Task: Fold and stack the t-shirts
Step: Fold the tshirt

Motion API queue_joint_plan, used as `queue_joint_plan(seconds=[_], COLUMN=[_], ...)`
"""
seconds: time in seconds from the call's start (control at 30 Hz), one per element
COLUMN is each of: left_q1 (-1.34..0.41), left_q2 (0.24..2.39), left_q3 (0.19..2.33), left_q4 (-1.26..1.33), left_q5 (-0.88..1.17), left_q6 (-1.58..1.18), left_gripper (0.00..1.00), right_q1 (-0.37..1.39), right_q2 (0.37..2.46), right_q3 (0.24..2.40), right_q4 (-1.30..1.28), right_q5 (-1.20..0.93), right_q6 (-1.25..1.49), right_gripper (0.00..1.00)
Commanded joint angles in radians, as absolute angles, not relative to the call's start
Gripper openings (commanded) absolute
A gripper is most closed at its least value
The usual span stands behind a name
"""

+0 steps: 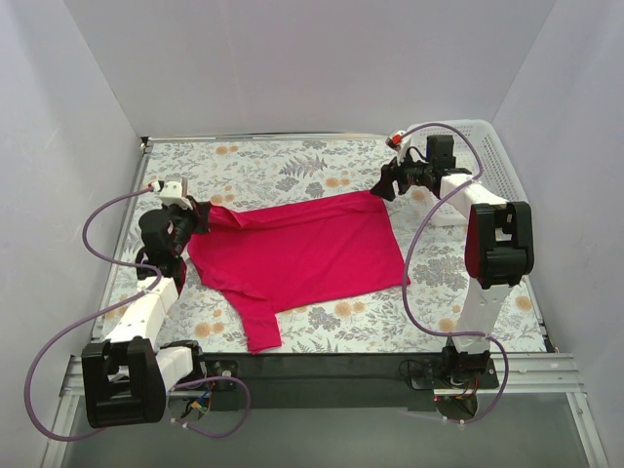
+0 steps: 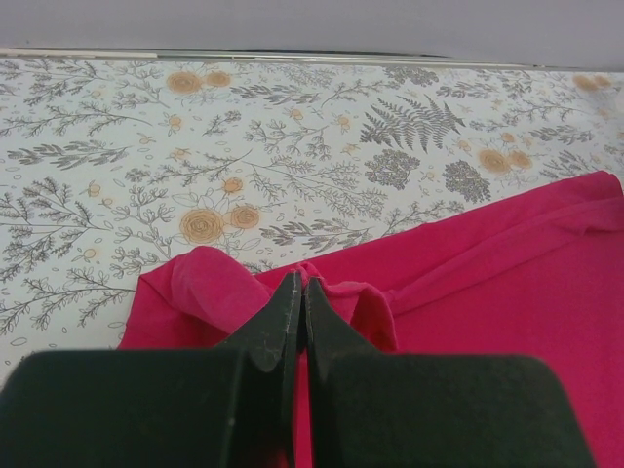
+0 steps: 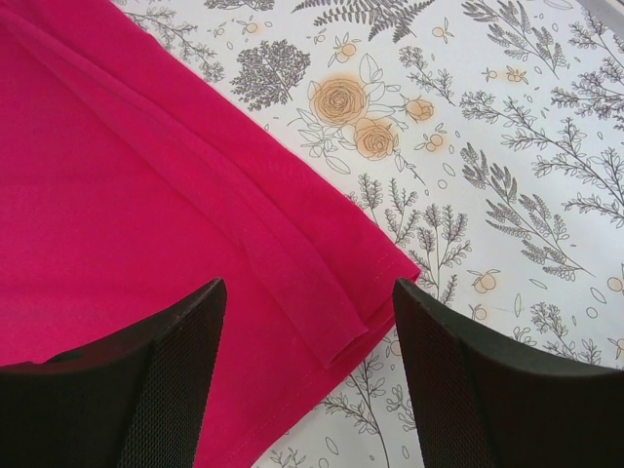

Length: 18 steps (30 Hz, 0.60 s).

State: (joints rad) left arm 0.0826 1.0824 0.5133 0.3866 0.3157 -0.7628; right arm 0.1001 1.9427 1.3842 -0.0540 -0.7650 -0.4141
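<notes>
Lying on the floral table (image 1: 292, 161), the t-shirt (image 1: 302, 249) sits near a basket (image 1: 492, 156).

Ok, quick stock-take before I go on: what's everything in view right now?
t-shirt: one, magenta-red, spread out mid-table, one sleeve toward the near edge.
table cover: one, white with grey and orange floral print, under the t-shirt.
basket: one, white mesh, far right corner.
left tool: one, black, shut on the t-shirt's left edge.
right tool: one, black, open, over the t-shirt's far right corner.
</notes>
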Motion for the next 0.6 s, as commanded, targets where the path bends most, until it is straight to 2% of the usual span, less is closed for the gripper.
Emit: queue_joint_plan(seconds=[0.0, 0.57], left_q1=[0.080, 0.071], left_q2=[1.043, 1.002], left_q3=[0.500, 0.494], left_q4=[0.377, 0.293], left_q5=[0.330, 0.328], left_q6=[-0.753, -0.736], left_gripper=[0.00, 0.00], right_q1=[0.097, 0.097], right_q2=[1.901, 1.893], right_q3=[1.370, 1.350], right_q4=[-0.057, -0.083], right_q5=[-0.792, -0.798], right_q6=[-0.399, -0.397], right_gripper=[0.64, 0.64])
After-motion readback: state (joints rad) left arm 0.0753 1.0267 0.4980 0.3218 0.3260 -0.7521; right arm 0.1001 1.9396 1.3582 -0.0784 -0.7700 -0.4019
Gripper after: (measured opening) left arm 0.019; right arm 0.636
